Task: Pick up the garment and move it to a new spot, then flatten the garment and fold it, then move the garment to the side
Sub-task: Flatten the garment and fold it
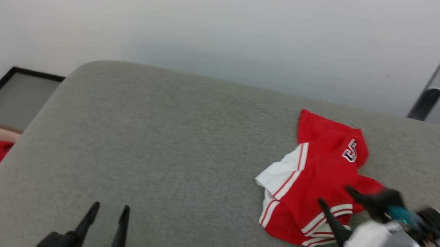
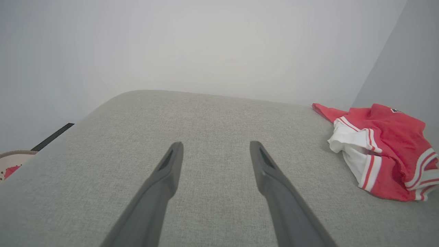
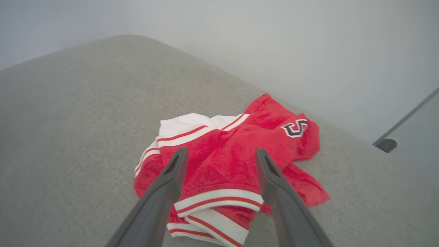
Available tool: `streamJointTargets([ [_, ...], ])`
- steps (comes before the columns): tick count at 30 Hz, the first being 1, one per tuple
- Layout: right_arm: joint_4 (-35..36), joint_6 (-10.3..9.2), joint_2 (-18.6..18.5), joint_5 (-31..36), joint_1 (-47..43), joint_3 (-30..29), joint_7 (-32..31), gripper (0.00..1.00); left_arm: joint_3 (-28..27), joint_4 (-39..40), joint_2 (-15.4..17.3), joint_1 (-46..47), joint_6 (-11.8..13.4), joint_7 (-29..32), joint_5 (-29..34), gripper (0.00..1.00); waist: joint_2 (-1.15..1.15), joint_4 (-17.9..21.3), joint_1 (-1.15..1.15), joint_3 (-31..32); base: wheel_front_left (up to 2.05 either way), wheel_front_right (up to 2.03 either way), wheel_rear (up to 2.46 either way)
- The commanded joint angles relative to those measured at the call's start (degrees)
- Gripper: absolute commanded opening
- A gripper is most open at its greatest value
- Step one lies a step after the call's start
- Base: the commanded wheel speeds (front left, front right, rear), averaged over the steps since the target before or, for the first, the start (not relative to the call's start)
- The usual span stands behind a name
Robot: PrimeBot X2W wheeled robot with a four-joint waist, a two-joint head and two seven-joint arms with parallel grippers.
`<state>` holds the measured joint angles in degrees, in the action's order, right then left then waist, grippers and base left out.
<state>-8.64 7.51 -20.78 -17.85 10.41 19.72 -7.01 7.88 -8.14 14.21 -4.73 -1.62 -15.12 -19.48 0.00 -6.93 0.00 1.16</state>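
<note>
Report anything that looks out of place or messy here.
The red shirt lies crumpled in a heap near the right end of the grey cushion. Its white sleeve is bunched and its layers overlap rather than lying flat. The open right pincer is over it. Nothing looks torn or spilled.

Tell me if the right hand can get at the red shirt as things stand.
Probably yes. The right hand hangs over the crumpled garment, fingers spread, with nothing in between. The garment lies in the open on the grey cushion, so a short drop should reach it.
</note>
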Motion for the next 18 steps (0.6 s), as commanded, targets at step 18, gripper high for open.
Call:
streamJointTargets([
  [18,-6.17,-0.05,-12.62,-13.13,32.71,35.19,-27.96,1.0,-0.35,-4.87,-8.35,5.11,-3.99,-0.03,2.15,1.0,0.0,-11.82,0.0,-10.22,0.0,0.0,0.0],
])
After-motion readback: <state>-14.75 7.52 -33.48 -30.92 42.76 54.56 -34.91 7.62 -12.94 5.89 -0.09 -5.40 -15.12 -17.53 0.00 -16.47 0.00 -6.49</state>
